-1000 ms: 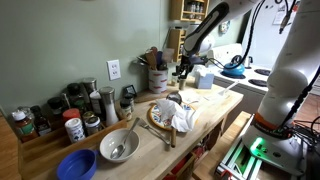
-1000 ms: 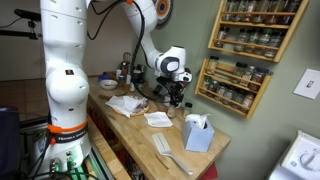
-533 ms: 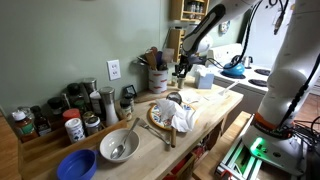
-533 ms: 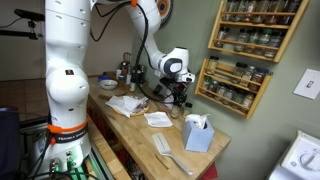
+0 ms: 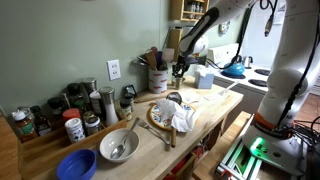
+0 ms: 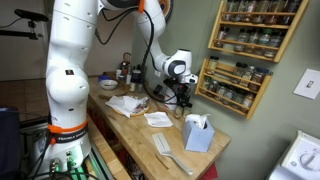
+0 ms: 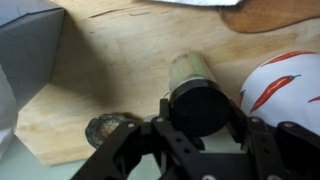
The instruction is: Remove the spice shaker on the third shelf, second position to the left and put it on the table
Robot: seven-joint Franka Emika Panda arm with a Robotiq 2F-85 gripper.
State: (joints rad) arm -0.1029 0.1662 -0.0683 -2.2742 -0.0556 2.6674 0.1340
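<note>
The gripper (image 7: 203,120) is clamped on the dark cap of the spice shaker (image 7: 190,72), one black finger on each side. In the wrist view the shaker's glass body points down towards the table (image 7: 110,70). Whether its base touches the wood cannot be told. In both exterior views the gripper (image 5: 180,70) (image 6: 184,97) hangs low over the far part of the butcher-block top, off the spice rack (image 6: 237,86) on the wall, whose tiers hold rows of small dark-capped jars.

The spot is crowded. A blue-grey tissue box (image 6: 197,133) stands just beside the gripper and fills the left edge of the wrist view. On the other side of the shaker stands a white crock with red marks (image 7: 290,85). A small round ring-like thing (image 7: 102,128) sits on the wood near the left finger. The crock of wooden utensils (image 5: 157,79) stands against the wall close by. Further along the table come a plate with a crumpled white cloth (image 5: 172,115), a white bowl (image 5: 118,146) with a spoon in it, a blue bowl (image 5: 75,165), and a cluster of jars and bottles (image 5: 70,110) at the wall. A paper napkin lies spread on the wood between the plate and the tissue box.

The wall (image 5: 90,40) is pale green with a white outlet (image 5: 113,69), and a white stove (image 6: 303,160) adjoins the table's end.
</note>
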